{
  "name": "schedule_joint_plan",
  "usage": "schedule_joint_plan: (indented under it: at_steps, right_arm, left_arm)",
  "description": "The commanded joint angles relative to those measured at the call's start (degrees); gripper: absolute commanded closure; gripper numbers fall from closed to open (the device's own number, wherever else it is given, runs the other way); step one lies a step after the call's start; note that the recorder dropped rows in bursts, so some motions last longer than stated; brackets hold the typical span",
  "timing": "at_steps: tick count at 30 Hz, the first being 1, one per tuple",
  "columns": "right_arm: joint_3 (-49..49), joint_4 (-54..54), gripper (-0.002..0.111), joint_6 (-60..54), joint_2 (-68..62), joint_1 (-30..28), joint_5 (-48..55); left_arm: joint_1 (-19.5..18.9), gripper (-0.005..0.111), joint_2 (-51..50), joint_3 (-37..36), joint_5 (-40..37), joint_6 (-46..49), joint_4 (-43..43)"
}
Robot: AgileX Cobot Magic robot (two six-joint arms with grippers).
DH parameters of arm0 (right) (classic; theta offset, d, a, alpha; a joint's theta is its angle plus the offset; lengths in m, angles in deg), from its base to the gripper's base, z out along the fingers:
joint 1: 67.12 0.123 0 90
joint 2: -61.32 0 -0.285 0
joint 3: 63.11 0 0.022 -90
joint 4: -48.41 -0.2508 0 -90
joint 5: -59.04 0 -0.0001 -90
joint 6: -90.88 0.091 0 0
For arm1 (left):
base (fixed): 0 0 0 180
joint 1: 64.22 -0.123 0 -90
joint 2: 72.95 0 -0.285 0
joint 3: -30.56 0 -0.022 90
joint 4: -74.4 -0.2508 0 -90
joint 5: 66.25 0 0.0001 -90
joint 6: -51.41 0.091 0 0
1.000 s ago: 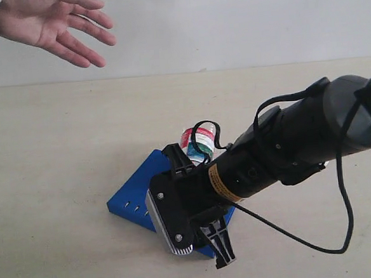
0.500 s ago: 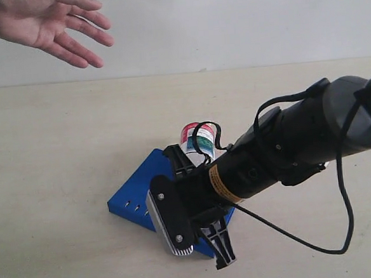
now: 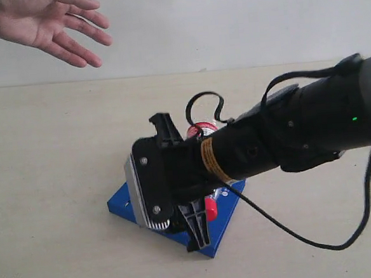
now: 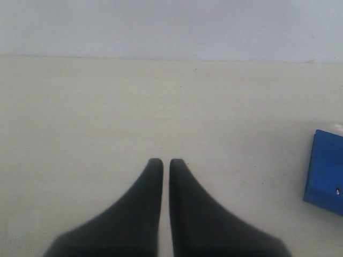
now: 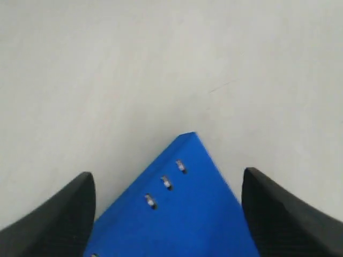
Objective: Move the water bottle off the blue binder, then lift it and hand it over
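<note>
The blue binder (image 3: 122,204) lies flat on the table; one corner with small slots (image 5: 182,214) shows in the right wrist view, and an edge (image 4: 326,170) shows in the left wrist view. The water bottle is mostly hidden behind my right arm. Its red cap (image 3: 210,207) shows over the binder, and a bit of red label (image 3: 202,129) shows above the wrist. My right gripper (image 3: 178,177) hovers over the binder, open (image 5: 167,174), with nothing between its fingertips. My left gripper (image 4: 162,161) is shut and empty above bare table.
A person's open hand (image 3: 44,25) is held palm-up at the top left, above the table's far edge. My right arm and its black cable (image 3: 294,233) cross the right half of the exterior view. A white wall stands behind the table.
My right gripper has risen and swung left over the binder, its jaws standing wider. Less of the bottle's label end shows, and its red cap has appeared under the wrist. The hand has barely moved.
</note>
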Motion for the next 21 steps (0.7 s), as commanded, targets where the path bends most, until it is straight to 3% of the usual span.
schedule_joint_plan:
  at_steps: [1,4,6,13,18,21]
  right_arm:
    - [-2.56,0.02,0.039,7.43,6.69,-0.83,9.23]
    - [-7.81,7.58,0.039,7.24,7.1,-3.36,21.63]
    - [-11.1,11.43,0.039,7.04,7.1,-4.04,23.71]
    - [-12.77,11.43,0.039,7.46,8.61,-4.04,14.26]
    - [-10.6,-1.53,0.039,7.46,11.27,-4.04,17.97]
    - [-7.72,-11.83,0.039,7.65,13.52,-4.04,29.01]
  left_arm:
    - [0.0,0.102,-0.39,-0.16,0.49,0.28,-0.06]
    - [0.0,0.102,-0.39,-0.16,0.49,0.28,-0.06]
    - [0.0,0.102,-0.39,-0.16,0.49,0.28,-0.06]
    - [0.0,0.102,-0.39,-0.16,0.49,0.28,-0.06]
    - [0.0,0.102,-0.39,-0.16,0.49,0.28,-0.06]
    - [0.0,0.102,-0.39,-0.16,0.49,0.28,-0.06]
